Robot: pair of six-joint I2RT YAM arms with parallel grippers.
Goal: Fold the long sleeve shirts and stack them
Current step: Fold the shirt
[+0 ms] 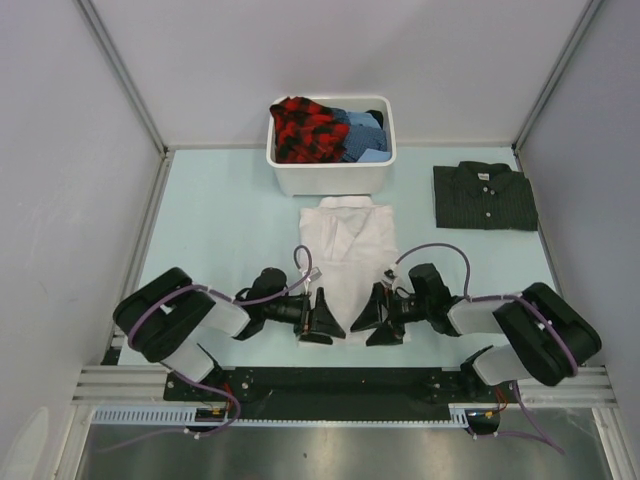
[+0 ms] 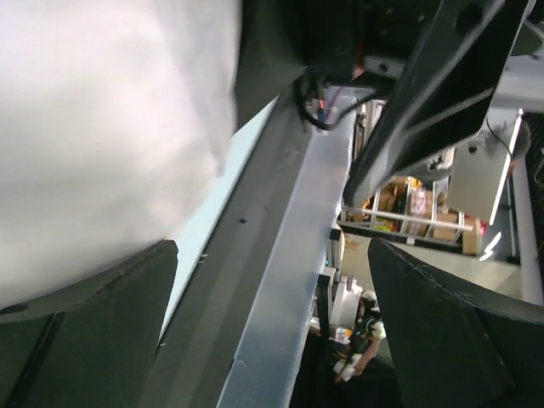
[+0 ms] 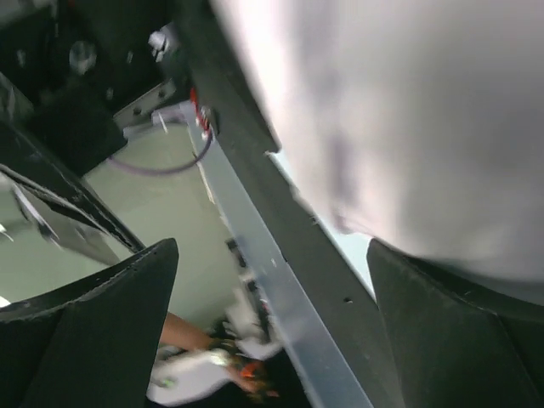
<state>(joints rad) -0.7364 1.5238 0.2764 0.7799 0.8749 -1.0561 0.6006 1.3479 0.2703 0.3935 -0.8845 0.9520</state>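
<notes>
left hand (image 1: pixel 330 325) open | right hand (image 1: pixel 368 322) open | flanking white shirt (image 1: pixel 345 240) near edge, possibly touching

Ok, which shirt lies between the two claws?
The plain white shirt, laid out mid-table just in front of the tub; the dark striped shirt sits folded off to the right.

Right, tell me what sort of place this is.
Probably a robot lab cell: left arm and right arm bolted to a table, plain white walls, a tub of clothes.
</notes>
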